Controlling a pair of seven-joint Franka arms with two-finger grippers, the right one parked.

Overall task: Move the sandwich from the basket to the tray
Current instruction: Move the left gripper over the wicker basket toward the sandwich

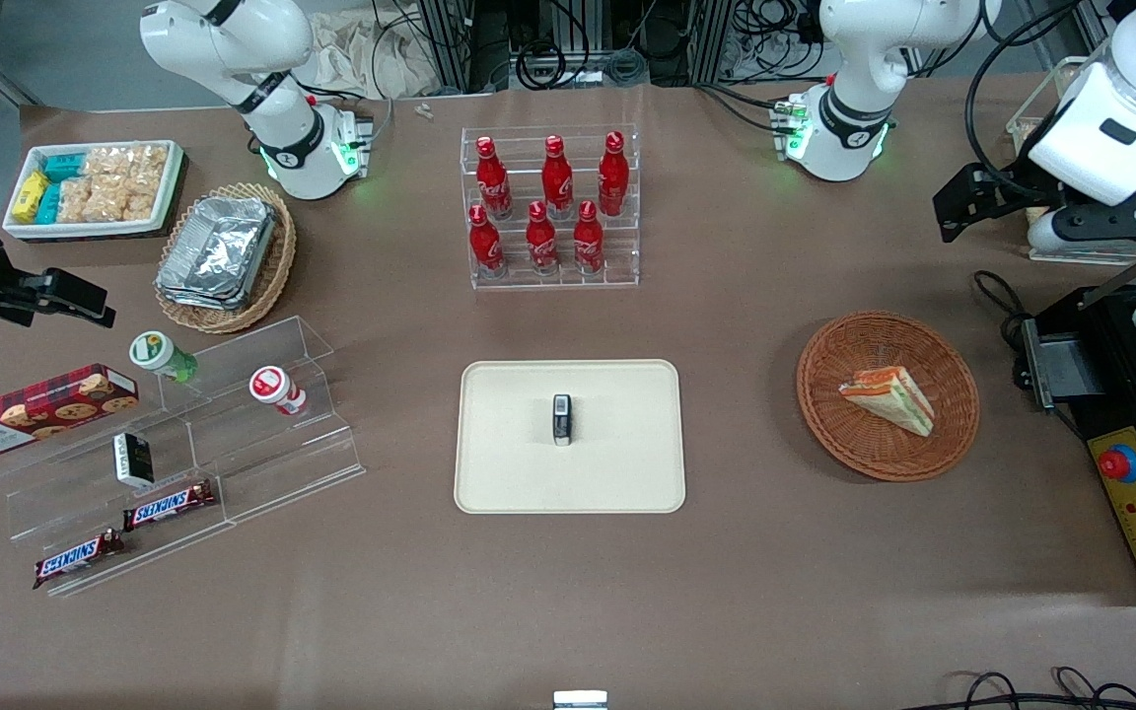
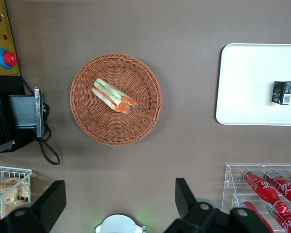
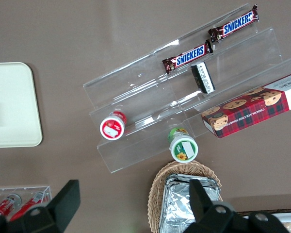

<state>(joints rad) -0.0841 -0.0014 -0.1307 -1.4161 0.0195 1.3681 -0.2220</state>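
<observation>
I'm seeing nothing done yet: sandwich (image 2: 113, 95) is sitting in the basket (image 2: 87, 121), gripper (image 2: 119, 201) is hanging spread wide above it, tray (image 1: 509, 473) waiting.

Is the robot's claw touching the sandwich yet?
Apart. In the left wrist view the open gripper hangs high above the table, with bare tabletop showing between it and the sandwich in the basket.
</observation>
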